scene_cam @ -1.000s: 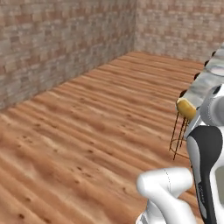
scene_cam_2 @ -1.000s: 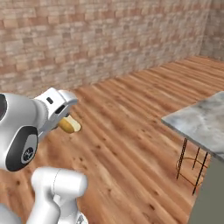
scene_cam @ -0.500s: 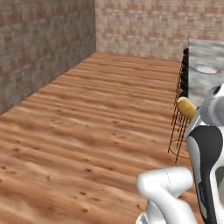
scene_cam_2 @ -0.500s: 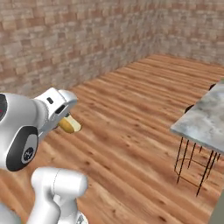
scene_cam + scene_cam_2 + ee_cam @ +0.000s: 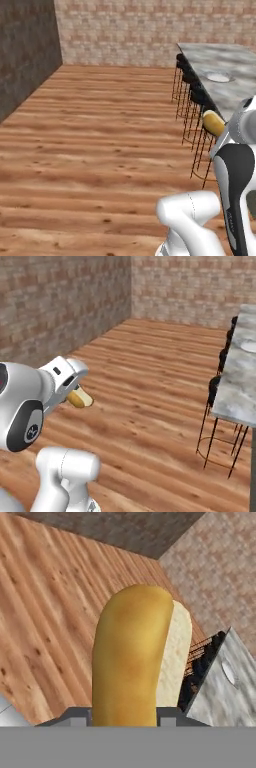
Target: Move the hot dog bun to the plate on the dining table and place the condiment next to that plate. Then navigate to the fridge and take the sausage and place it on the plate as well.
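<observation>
Wood plank floor (image 5: 90, 150) and brick walls (image 5: 125, 30) surround us. We see the gripper (image 5: 125, 714) clamped on the hot dog bun (image 5: 135, 657), held in the air above the floor, well apart from the dining table (image 5: 225, 75) bearing the plate (image 5: 218, 77); black stools (image 5: 192, 95) line its edge.

- The arm (image 5: 192, 215) was glossy white, built of fat rounded tube segments that curved smoothly into one another.
- A long dark grey, almost black, panel (image 5: 235, 180) ran down one upper link, rounded at the top and set flush in the white shell.
- Another joint carried a round dark cap (image 5: 25, 423) with a small pale mark on its face.
- The hand housing (image 5: 65, 373) was white and blocky, with a tiny dark spot on its side.
</observation>
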### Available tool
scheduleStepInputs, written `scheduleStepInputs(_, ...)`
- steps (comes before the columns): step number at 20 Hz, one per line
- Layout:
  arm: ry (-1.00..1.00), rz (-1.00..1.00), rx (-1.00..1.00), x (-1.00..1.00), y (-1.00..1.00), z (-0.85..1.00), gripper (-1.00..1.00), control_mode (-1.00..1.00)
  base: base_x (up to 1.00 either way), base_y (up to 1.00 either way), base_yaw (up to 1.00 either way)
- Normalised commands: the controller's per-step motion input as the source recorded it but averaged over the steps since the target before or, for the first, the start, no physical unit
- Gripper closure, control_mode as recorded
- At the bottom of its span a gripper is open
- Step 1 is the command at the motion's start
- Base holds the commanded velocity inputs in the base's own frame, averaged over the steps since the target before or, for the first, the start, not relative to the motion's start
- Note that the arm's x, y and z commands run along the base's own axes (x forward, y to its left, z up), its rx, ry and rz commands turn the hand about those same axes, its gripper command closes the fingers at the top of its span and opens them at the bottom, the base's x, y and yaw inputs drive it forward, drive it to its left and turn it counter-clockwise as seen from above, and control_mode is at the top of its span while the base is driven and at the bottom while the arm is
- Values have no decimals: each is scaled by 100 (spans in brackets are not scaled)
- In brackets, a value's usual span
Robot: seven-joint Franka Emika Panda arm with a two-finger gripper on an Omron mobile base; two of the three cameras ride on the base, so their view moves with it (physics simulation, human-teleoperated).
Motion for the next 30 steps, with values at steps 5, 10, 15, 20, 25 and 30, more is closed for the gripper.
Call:
scheduleStepInputs(5,0,0,0,0,0,0,100,100,87,73,-48)
scheduleStepInputs(10,0,0,0,0,0,0,100,100,89,61,-45)
scheduleStepInputs(15,0,0,0,0,0,0,100,100,86,59,-45)
scheduleStepInputs(20,0,0,0,0,0,0,100,100,77,71,-47)
scheduleStepInputs(25,0,0,0,0,0,0,100,100,70,75,-48)
scheduleStepInputs(30,0,0,0,0,0,0,100,100,77,72,-48)
